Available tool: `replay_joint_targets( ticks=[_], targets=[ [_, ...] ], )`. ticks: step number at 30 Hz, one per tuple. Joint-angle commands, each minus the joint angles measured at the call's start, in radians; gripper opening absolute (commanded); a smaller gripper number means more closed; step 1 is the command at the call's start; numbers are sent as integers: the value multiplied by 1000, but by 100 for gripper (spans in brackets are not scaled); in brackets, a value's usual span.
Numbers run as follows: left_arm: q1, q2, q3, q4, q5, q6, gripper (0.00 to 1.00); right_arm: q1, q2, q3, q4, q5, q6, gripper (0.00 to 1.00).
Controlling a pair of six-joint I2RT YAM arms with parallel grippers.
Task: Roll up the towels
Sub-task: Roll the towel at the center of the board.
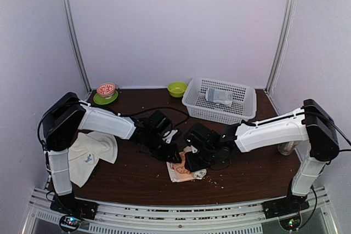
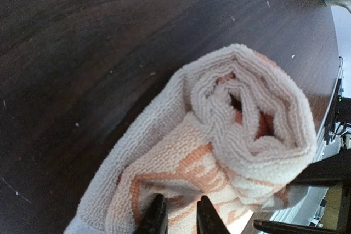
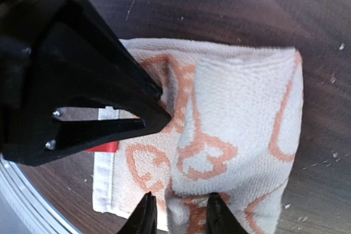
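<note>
Left gripper [image 2: 180, 213] is nearly closed over the far left part of the patterned towel [image 2: 230, 135], its fingertips opening with no cloth pinched between them. Right gripper [image 3: 181, 207] is on the same towel from the other side, its fingers partly open and straddling the cloth, so it isn't gripping either. The two grippers are almost nose to nose. From the right wrist, the left one's black body covers the towel's upper left corner, just above a red tag [image 3: 107, 146].

The towel is partly rolled. The left wrist view looks straight into a loose open coil at its end, and the rest lies flat on the table [image 1: 137, 182]. It sits near the front edge at centre, with the metal rail [image 1: 175, 212] close in front of it, so there's little room on that side. Dark bare wood lies open beyond the towel towards the back.

The plain towel [image 1: 90, 154] is well apart at the left edge, crumpled beside the left arm's upright link, its small blue mark showing.

At the back, a white basket [image 1: 241, 108] holds the grey-blue rolled towel [image 1: 218, 97]. A green bowl [image 1: 176, 89] sits just left of it, and a pink bowl [image 1: 106, 89] on a green plate [image 1: 104, 100] is in the far left corner. A black cable trails across the wood behind the left gripper. A pale object behind the right forearm is too hidden to identify.
</note>
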State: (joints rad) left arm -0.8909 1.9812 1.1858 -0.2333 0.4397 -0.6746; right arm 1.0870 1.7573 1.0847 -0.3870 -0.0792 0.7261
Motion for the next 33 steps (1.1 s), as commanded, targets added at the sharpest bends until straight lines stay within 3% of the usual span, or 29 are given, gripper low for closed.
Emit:
replay_joint_targets(
  ticks=[1,8,15,25,33],
  targets=[
    [15,-46,-41,-72,-28,29,22,-8,-4,-57,107,-78,-13,38],
    [24,-137,-50,-74,-13,22,28,-27,-5,-122,232,-145,-16,50],
    [24,-130,-26,70,83,-44,29,-45,-17,-188,327,-180,-15,62],
    [26,-55,-5,264,199,-137,28,-58,-31,-225,370,-195,-14,64],
    [28,41,38,271,212,-159,26,-58,-23,-211,356,-197,-19,64]
  ],
)
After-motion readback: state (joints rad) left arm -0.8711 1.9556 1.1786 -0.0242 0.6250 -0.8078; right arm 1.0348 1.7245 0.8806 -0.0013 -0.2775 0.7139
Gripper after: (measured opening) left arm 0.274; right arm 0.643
